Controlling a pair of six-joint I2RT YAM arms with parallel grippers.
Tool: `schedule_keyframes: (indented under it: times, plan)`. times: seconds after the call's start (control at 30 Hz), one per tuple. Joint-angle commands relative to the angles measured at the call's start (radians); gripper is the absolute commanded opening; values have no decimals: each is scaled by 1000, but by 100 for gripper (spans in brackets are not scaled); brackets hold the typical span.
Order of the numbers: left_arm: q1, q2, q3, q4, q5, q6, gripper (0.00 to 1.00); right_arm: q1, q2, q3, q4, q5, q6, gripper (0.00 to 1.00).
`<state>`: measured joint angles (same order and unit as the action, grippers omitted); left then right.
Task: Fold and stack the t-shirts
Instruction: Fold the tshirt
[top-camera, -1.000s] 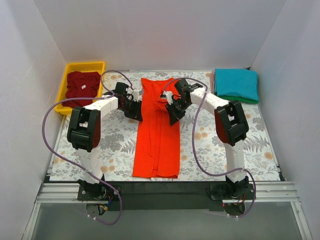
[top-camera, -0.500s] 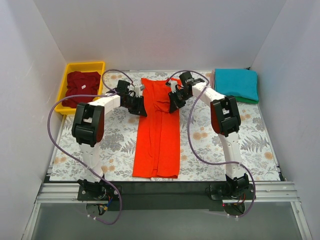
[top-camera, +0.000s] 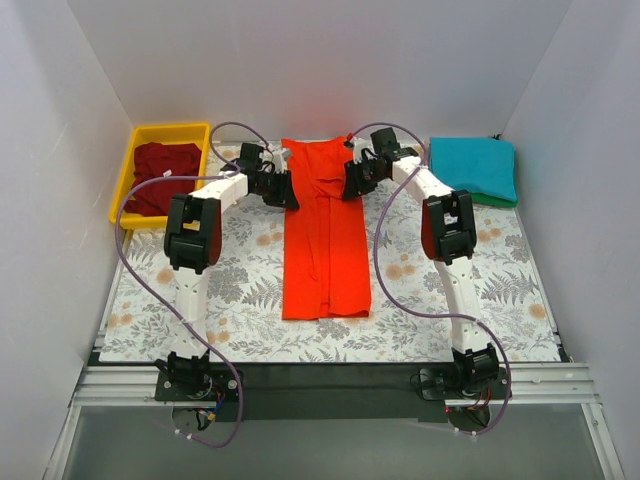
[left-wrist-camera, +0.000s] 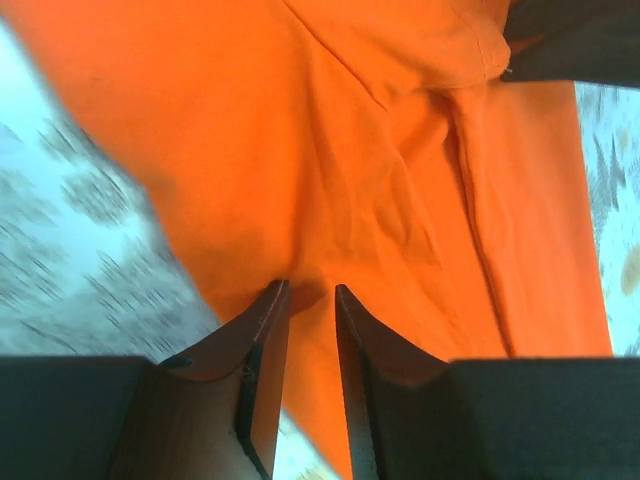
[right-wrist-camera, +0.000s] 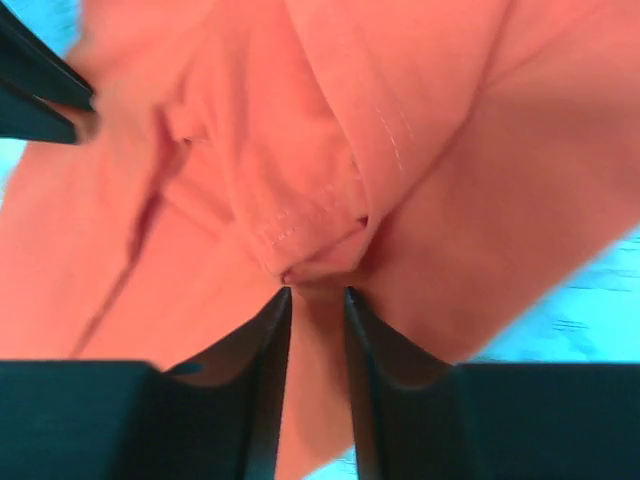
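Observation:
The bright orange-red t-shirt (top-camera: 326, 245) lies as a long narrow folded strip down the middle of the table. My left gripper (top-camera: 284, 191) is opening on its far left edge, with cloth between the fingertips in the left wrist view (left-wrist-camera: 310, 290). My right gripper (top-camera: 350, 184) is opening on its far right edge, with a fold of cloth between the tips in the right wrist view (right-wrist-camera: 317, 290). The dark maroon t-shirt (top-camera: 163, 175) lies crumpled in the yellow bin (top-camera: 128, 165). The teal t-shirt (top-camera: 472, 165) lies folded at the far right on top of the green one (top-camera: 488, 200).
The floral table cloth (top-camera: 200, 290) covers the table. White walls close in the left, far and right sides. Purple cables loop from both arms over the table. The black rail with the arm bases (top-camera: 320, 375) runs along the near edge.
Both grippers have moved toward the far wall with the orange-red shirt in them. The shirt has slid away from the near edge and now lies straighter.

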<state>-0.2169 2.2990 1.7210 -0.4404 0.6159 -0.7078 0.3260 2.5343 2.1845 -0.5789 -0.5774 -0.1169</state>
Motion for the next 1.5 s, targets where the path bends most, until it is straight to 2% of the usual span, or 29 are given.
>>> schedule_keyframes:
  times: [0.0,0.1,0.13,0.17,0.23,0.27,0.3,0.33,0.4,0.43,0.57,0.67,0.73,0.77,0.8,0.87,0.9,0.93,1.03,1.1,1.13,1.23,1.47]
  plan:
    - [28,56,116,-39,-76,17,25,-8,14,73,42,106,-38,36]
    - [30,36,198,-99,-55,51,34,-19,-73,93,54,152,-55,53]
    - [30,13,206,-106,-48,63,39,-28,-109,90,59,149,-58,64]
    - [31,-15,203,-113,-42,77,41,-28,-150,83,59,143,-67,69]
    - [34,-142,160,-110,-16,117,46,-30,-294,34,59,131,-120,78]
    - [36,-201,134,-103,-4,129,57,-28,-348,9,60,123,-145,86]
    - [37,-311,64,-77,17,146,62,-28,-453,-50,63,119,-167,94]
    - [39,-379,28,-61,25,168,70,-28,-503,-77,68,120,-200,98]
    - [39,-485,-53,-20,37,191,88,-27,-644,-146,71,125,-227,98]
    - [39,-592,-136,-9,63,205,88,-27,-687,-219,71,126,-249,98]
    - [30,-818,-354,57,90,263,89,5,-885,-396,5,80,-395,98]
    - [24,-951,-519,71,87,240,90,117,-968,-507,-125,157,-478,98]
    - [24,-1010,-583,7,126,315,91,222,-1037,-596,-160,229,-532,98]
    - [24,-1067,-654,-20,183,370,91,258,-1066,-723,-159,249,-550,98]
    - [21,-1104,-693,-56,202,460,91,316,-1119,-780,-153,269,-584,98]
    - [14,-1203,-827,-50,214,522,91,350,-1157,-923,-153,266,-601,89]
    - [-2,-1226,-871,-50,219,588,89,360,-1157,-963,-150,258,-604,85]
    - [-15,-1245,-908,-52,216,620,86,382,-1160,-995,-144,252,-606,76]
    - [-53,-1276,-1024,-52,197,729,77,467,-1155,-1104,-69,289,-580,65]
    - [-73,-1268,-1078,-44,194,758,73,522,-1158,-1181,21,318,-558,59]
    - [-81,-1262,-1092,-41,193,769,72,534,-1155,-1210,52,330,-540,53]
    - [-111,-1242,-1118,-27,173,777,69,545,-1125,-1273,131,349,-503,44]
    - [-174,-1230,-1176,25,130,832,68,551,-1086,-1385,226,366,-509,42]
